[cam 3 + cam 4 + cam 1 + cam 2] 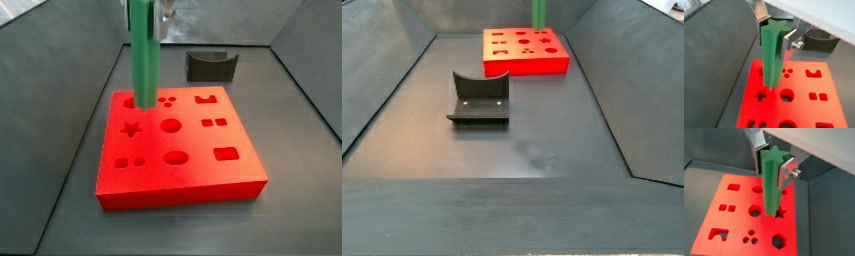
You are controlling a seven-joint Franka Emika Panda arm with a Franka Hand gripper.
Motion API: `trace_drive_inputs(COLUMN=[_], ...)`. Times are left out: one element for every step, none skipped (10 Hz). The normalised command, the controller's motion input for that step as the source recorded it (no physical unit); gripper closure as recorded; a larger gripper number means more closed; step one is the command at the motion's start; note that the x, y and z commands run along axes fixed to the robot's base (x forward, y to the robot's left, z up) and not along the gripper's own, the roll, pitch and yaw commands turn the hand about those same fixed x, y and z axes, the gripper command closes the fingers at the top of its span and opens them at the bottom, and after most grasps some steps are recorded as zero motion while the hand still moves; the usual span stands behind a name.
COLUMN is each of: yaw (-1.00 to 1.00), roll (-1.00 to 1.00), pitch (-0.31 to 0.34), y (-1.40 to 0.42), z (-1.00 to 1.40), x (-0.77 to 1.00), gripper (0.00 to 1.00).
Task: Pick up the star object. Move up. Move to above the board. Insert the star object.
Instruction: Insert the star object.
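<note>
The gripper (773, 159) has its jaws clamped on the top of the tall bright green star-section rod (771, 183), which hangs upright below them. Its lower end is over the flat red holed board (811, 107), beside the star hole (781, 213); contact cannot be told.

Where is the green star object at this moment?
The star object is held upright in the gripper, its lower end over the red board beside the star-shaped hole in both wrist views.
</note>
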Motion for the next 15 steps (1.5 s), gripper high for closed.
trace_drive_inputs(yaw=[0.0,0.0,0.0,0.0,-0.04,0.0,0.0,0.0,0.0,0.0,0.0,0.0,0.05,0.06,0.01], roll=[0.01,0.02,0.0,0.0,0.02,0.0,0.01,0.0,0.0,0.01,0.0,0.07,0.13,0.16,0.12], pitch=[-0.361,-0.29,-0.031,0.0,0.0,0.0,-0.184,-0.277,-0.229,-0.124,-0.109,-0.127,-0.179,-0.174,-0.11], y=[0.0,0.0,0.0,0.0,-0.07,0.0,-0.05,0.0,-0.02,0.0,0.0,-0.01,-0.03,-0.06,-0.08], z=[-0.13,-0.1,0.0,-0.04,-0.08,-0.08,-0.09,0.0,0.0,0.0,0.0,-0.1,-0.19,-0.22,-0.12], x=[0.0,0.0,0.0,-0.02,-0.16,0.0,-0.2,-0.23,-0.21,-0.11,-0.07,-0.01,0.0,0.0,0.0], gripper=[1.0,1.0,1.0,1.0,1.0,1.0,1.0,1.0,1.0,1.0,1.0,1.0,1.0,1.0,1.0])
